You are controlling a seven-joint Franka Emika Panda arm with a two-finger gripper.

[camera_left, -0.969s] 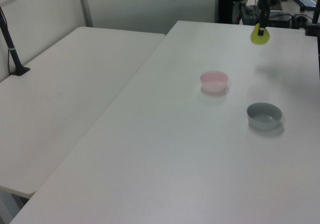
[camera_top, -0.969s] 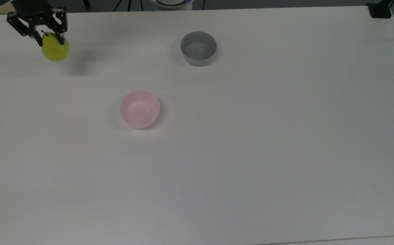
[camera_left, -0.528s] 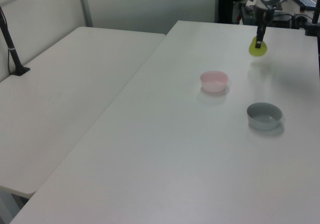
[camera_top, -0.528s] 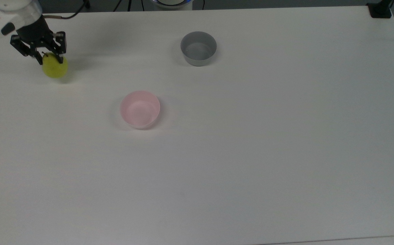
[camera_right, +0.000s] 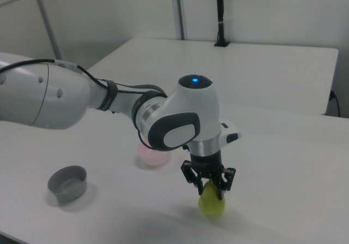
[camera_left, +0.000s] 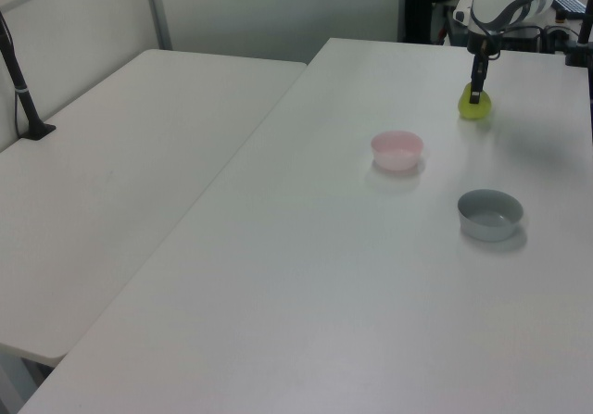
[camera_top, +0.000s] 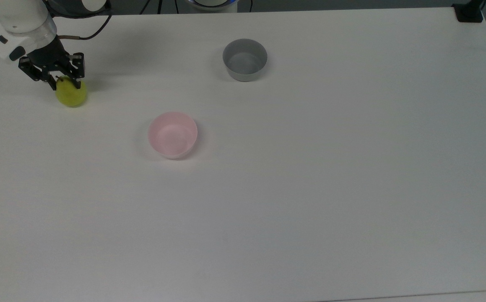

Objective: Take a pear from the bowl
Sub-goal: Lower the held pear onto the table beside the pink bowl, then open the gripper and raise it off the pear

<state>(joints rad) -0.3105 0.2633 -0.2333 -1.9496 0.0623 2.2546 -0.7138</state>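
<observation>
Pear (camera_right: 211,204) sits low at the white table (camera_right: 283,162), pinched at its top by the gripper (camera_right: 209,188), fingers closed on either side. Behind the arm, the pink bowl (camera_right: 154,155) stands well apart, with the grey bowl (camera_right: 67,182) toward the right view's left.

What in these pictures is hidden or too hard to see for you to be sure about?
- The pear's top, top view: covered by the gripper.
- Pear resting on the table or just above it: cannot tell, right view or left view.
- The pink bowl, right view: partly behind the arm.
- The arm's base, top view: cut off by the upper edge.
</observation>
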